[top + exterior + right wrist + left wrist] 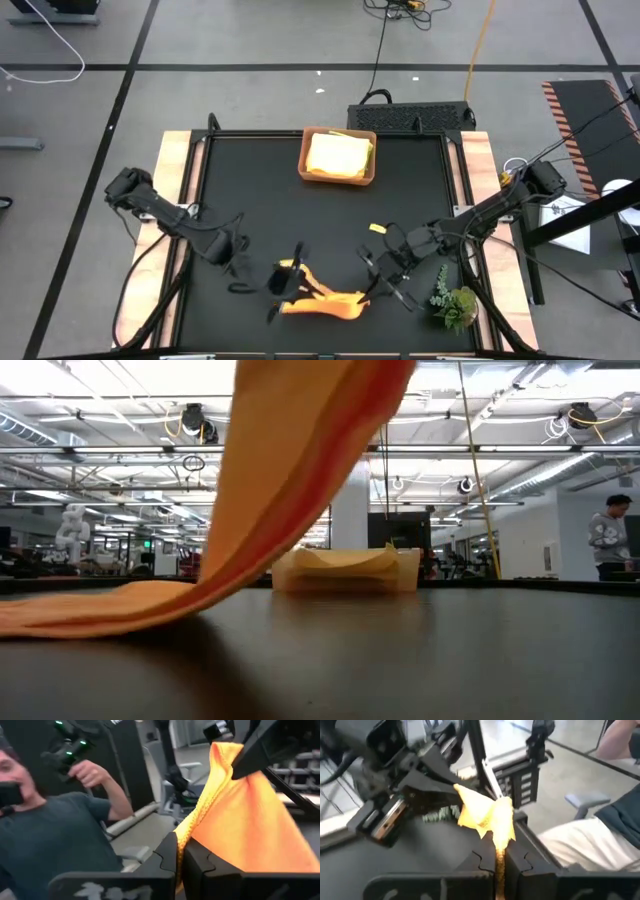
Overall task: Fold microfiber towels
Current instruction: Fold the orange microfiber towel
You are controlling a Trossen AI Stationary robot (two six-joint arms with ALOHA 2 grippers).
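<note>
With both grippers' jaws clamped on the orange towel, level, matched corners looked key to a clean fold.

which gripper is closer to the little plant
Right. The right gripper, shut on the orange towel, sits just beside the plant; the left gripper holds the towel's far end, farther away.

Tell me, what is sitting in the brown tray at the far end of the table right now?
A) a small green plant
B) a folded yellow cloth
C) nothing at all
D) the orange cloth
B: the high view shows a folded yellow towel lying inside the brown tray, while the orange towel is held up near the front edge by the left gripper and the right gripper.
</note>
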